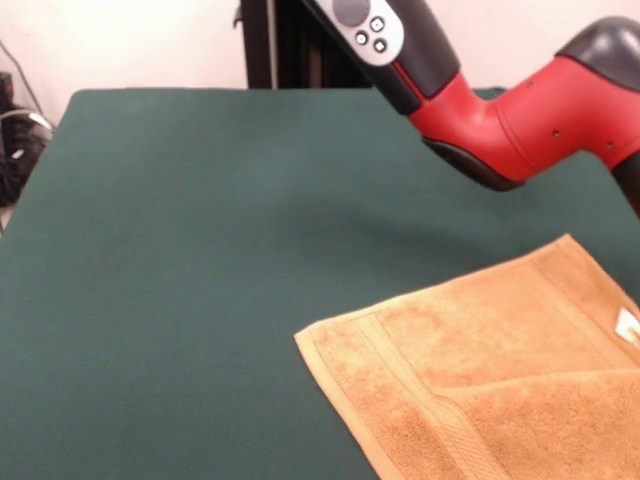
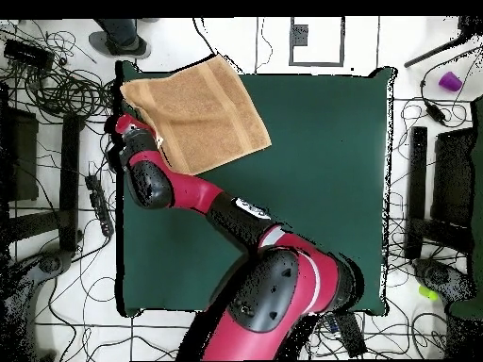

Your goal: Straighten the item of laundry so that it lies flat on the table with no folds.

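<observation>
While the towel (image 1: 500,370) is spread at one corner of the table (image 1: 180,260), a fold is seen along its near edge in the front view, where one part is doubled over another. A small white tag (image 1: 628,326) is visible at its right edge, but no writing can be read on it. The arm (image 2: 189,193) is stretched to the towel's edge in the overhead view; whether the fingers are apart or together cannot be told.

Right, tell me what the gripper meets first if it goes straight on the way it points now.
Most likely the golden yellow-orange terry-cloth towel: from overhead the gripper sits at its edge, aimed toward it. Height is unclear.
</observation>
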`<state>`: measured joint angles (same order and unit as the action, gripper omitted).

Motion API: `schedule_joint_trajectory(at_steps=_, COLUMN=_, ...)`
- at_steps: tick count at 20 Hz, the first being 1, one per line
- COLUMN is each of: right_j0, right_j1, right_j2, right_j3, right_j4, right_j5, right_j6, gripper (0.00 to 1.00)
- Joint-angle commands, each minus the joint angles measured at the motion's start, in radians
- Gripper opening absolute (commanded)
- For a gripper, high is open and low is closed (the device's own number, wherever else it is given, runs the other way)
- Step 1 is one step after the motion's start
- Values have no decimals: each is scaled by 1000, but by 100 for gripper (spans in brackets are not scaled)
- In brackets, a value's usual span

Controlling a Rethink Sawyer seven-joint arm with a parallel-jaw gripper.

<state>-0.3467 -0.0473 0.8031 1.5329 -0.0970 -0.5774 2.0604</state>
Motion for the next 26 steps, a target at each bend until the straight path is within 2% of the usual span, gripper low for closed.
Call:
schedule_joint_trajectory(at_steps=1, right_j0=41, right_j1=-23, right_j2=-81, right_j3=17, right_j4=96, right_j5=58, right_j6=174, gripper=100)
schedule_joint_trajectory(at_steps=10, right_j0=62, right_j1=-67, right_j2=-110, right_j3=62, right_j4=114, right_j5=-32, right_j6=181, gripper=100)
schedule_joint_trajectory(at_steps=26, right_j0=69, right_j1=-88, right_j2=-159, right_j3=76, right_j4=83, right_j5=-39, right_j6=201, gripper=100)
